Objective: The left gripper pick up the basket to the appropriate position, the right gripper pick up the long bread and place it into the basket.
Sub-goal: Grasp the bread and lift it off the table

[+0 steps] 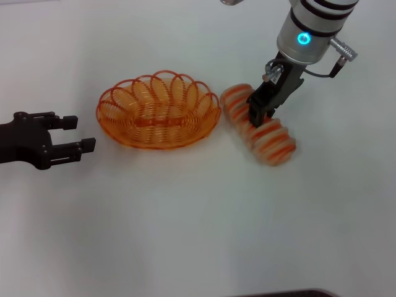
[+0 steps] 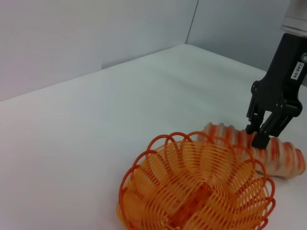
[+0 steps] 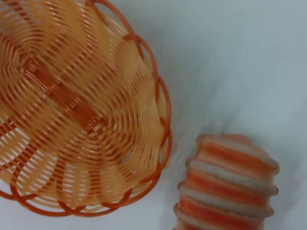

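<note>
The orange wire basket (image 1: 158, 111) stands upright on the white table (image 1: 185, 223), a little left of centre; it also shows in the left wrist view (image 2: 196, 191) and the right wrist view (image 3: 72, 105). The left gripper (image 1: 83, 133) is open and empty, level with the basket and a short gap to its left. The long bread (image 1: 272, 139) lies slantwise just right of the basket, at table level; it also shows in the left wrist view (image 2: 283, 155) and the right wrist view (image 3: 230, 182). The right gripper (image 1: 263, 117) reaches down from above and is closing on the bread's middle.
The table is bare white all round. A grey wall (image 2: 96, 33) and a corner stand beyond the table's far edge in the left wrist view. A dark edge (image 1: 284, 293) shows at the table's front.
</note>
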`<state>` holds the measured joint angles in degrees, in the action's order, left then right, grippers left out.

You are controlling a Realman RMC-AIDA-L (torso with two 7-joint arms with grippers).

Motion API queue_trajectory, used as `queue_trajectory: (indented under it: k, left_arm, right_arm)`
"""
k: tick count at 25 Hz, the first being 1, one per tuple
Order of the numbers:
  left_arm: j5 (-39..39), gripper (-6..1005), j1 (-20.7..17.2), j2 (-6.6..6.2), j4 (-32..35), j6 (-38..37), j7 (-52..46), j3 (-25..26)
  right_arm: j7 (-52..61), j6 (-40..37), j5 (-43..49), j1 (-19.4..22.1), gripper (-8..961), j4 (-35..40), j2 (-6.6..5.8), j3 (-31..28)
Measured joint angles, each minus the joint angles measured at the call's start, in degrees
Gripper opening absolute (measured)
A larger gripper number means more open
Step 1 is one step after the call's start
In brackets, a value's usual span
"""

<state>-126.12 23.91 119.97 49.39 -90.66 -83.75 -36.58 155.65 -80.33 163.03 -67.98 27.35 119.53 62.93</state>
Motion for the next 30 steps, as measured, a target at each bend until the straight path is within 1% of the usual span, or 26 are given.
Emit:
queue_trajectory:
  k: [12, 25, 30]
  left_arm:
    - [0.0, 645, -0.23, 0.0, 0.08, -0.05, -0.01, 0.11]
    - [0.0, 645, -0.41, -0.1, 0.27, -0.24, -0.01, 0.2]
    - [0.0, 645, -0.45, -0.09, 0.32, -0.77, -0.01, 0.35]
  right_arm:
    - [0.0, -0.03, 0.0, 0.29, 211, 0.01, 0.0, -0.05]
    - [0.0, -0.3, 0.0, 0.54, 143, 0.09, 0.0, -0.18]
    - [-0.06, -1.15, 0.0, 1.59, 143, 1.31, -0.04, -0.15]
